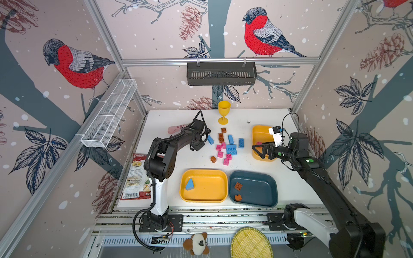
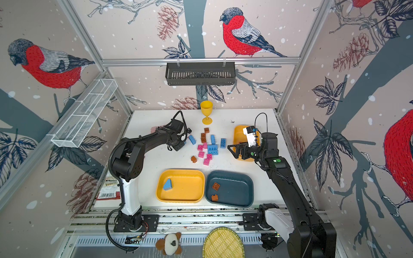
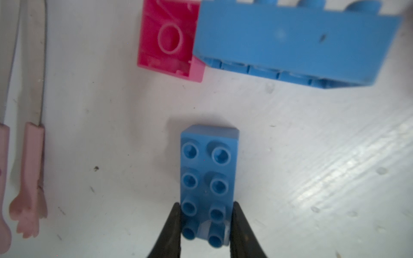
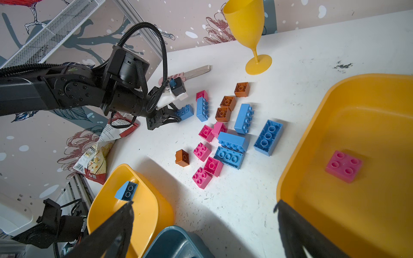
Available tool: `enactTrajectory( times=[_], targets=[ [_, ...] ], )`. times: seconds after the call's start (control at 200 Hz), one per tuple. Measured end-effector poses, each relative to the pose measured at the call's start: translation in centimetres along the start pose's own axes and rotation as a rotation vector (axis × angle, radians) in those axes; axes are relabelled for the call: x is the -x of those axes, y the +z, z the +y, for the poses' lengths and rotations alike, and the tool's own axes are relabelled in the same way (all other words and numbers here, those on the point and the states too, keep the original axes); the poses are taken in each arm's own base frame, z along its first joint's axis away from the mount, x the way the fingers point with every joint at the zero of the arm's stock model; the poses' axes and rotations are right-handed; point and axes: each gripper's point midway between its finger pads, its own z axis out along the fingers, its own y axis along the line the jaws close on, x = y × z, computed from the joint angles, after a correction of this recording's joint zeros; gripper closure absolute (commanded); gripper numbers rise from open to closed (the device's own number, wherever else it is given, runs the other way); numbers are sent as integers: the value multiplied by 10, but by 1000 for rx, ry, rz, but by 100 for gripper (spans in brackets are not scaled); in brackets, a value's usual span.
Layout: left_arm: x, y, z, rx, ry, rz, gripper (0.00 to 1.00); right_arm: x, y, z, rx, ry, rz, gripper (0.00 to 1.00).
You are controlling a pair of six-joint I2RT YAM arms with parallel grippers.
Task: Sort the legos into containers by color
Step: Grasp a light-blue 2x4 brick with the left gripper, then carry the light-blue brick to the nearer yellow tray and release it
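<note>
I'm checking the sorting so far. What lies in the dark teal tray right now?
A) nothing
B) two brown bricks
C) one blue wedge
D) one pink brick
B: the dark teal tray holds two brown bricks, seen in both top views; the blue wedge lies in the larger yellow tray instead.

The blue brick (image 3: pixel 209 169) is showing smooth, faintly glossy plastic — the white tabletop (image 3: pixel 324 156) beneath is looking scuffed, speckled and dully shiny. The larger yellow tray (image 1: pixel 210 185) is gleaming as moulded plastic; the mesh basket (image 1: pixel 109 116) is reading as white-painted wire.
</note>
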Motion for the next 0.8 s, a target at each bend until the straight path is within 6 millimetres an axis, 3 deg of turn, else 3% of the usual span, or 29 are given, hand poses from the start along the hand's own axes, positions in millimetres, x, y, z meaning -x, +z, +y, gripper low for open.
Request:
enactTrajectory(
  times=[0.265, 0.38, 0.455, 0.6, 0.801],
  targets=[
    [33, -64, -9, -105, -84, -149, 74, -2, 3, -3, 1, 11, 10, 0],
    [33, -95, -27, -166, -139, -176, 73, -1, 4, -3, 8, 13, 13, 1],
    [30, -117, -48, -201, -155, -194, 72, -1, 5, -3, 15, 14, 15, 1],
    [12, -155, -102, -293, -180, -197, 72, 0, 7, -4, 22, 9, 13, 1],
    [-42, -184, -141, -340, -308, -133, 72, 0, 10, -4, 34, 5, 20, 1]
  ],
)
